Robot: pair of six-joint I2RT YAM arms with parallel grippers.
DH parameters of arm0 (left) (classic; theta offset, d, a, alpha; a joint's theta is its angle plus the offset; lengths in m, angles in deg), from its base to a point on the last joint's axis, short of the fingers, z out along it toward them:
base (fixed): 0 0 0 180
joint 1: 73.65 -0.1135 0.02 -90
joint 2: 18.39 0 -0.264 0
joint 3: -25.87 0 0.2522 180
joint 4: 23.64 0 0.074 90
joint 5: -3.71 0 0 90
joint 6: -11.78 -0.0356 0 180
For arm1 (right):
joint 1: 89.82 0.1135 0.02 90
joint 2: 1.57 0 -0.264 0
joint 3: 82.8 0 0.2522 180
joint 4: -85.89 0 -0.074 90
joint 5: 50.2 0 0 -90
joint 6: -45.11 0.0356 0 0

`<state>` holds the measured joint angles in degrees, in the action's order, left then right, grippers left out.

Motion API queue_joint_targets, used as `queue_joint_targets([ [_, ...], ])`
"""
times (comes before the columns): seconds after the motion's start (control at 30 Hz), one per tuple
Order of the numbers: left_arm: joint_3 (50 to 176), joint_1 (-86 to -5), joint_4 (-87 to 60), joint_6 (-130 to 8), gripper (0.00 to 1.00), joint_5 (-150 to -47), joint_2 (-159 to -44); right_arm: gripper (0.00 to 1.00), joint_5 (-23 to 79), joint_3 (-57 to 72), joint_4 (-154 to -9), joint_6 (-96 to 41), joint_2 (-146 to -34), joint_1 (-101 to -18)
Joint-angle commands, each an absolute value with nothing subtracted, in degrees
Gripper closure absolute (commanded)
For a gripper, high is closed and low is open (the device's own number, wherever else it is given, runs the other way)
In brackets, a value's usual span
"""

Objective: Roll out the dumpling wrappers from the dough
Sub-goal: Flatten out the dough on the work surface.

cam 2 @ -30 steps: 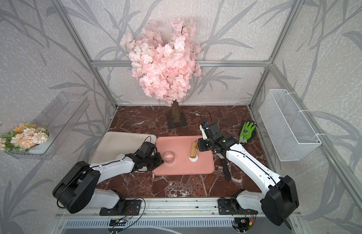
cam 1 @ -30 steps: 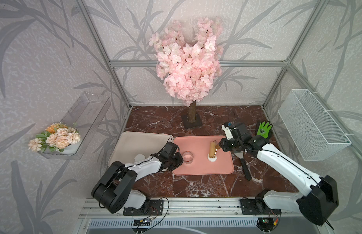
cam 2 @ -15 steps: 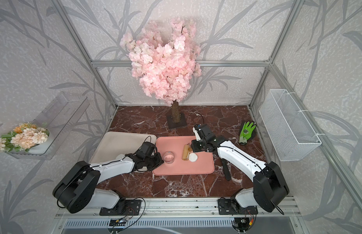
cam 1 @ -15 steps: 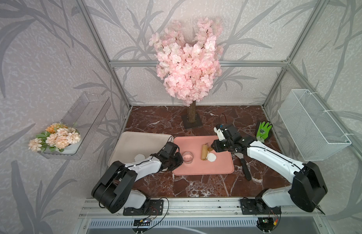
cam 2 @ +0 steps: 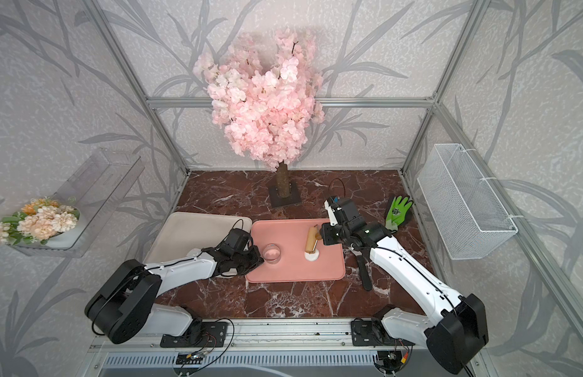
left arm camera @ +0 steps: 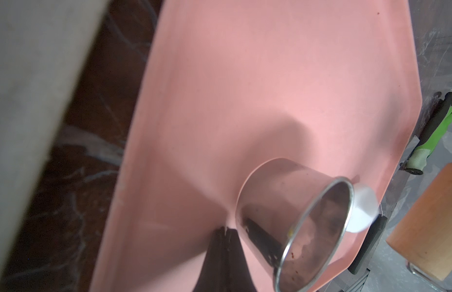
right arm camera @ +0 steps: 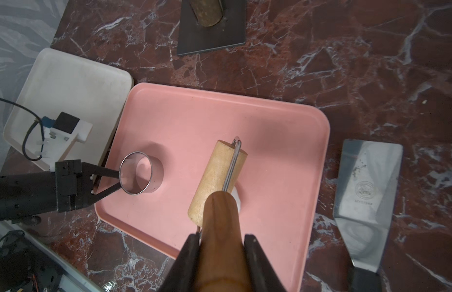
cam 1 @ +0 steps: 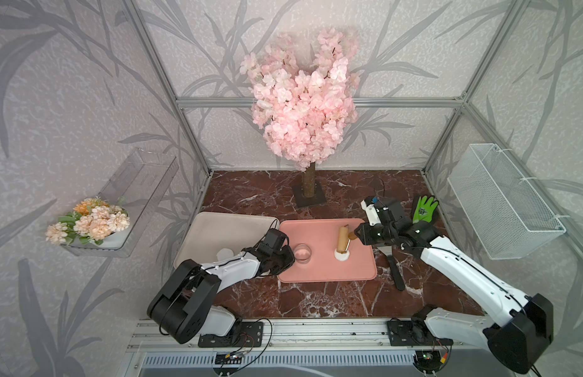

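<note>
The dough (cam 1: 342, 257) (cam 2: 313, 257) is a small white lump on the pink tray (cam 1: 316, 274) (right arm camera: 194, 113). The wooden rolling pin (cam 1: 342, 238) (right arm camera: 217, 177) rests on it and hides most of it. My right gripper (cam 1: 355, 232) (right arm camera: 221, 236) is shut on the pin's handle. My left gripper (cam 1: 289, 258) (left arm camera: 226, 228) is shut, with its tips on the tray beside the ring cutter (cam 1: 302, 253) (right arm camera: 140, 173). One white dumpling wrapper (cam 1: 225, 253) lies in the beige tray (cam 1: 224, 228).
A metal spatula (cam 1: 392, 264) (right arm camera: 369, 187) lies right of the pink tray, with a green glove (cam 1: 423, 209) behind it. The blossom tree's base (cam 1: 309, 196) stands at the back. A wire basket (cam 1: 502, 209) hangs on the right wall.
The right gripper rolled the pin left off the dough half a second ago and has brought it back over the dough. The left arm has not moved.
</note>
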<state>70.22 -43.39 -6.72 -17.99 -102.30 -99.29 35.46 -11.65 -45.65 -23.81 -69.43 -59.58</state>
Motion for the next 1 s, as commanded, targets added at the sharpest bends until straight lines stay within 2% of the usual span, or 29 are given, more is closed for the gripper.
queue_joint_targets([
  [0.0, 68.5, -43.5, -0.5, -18.2, 1.0, -100.0, -101.0, 1.0, 34.8, -13.5, -45.4, -24.7, -69.0, -59.8],
  [0.67, 68.9, -43.6, -0.5, -18.3, 1.0, -99.9, -101.5, 1.0, 35.4, -15.9, -47.5, -24.6, -78.7, -58.6],
  [0.97, 68.6, -43.6, -0.6, -18.1, 1.0, -100.0, -101.8, 1.0, 30.0, -7.1, -47.2, -23.6, -77.9, -58.0],
])
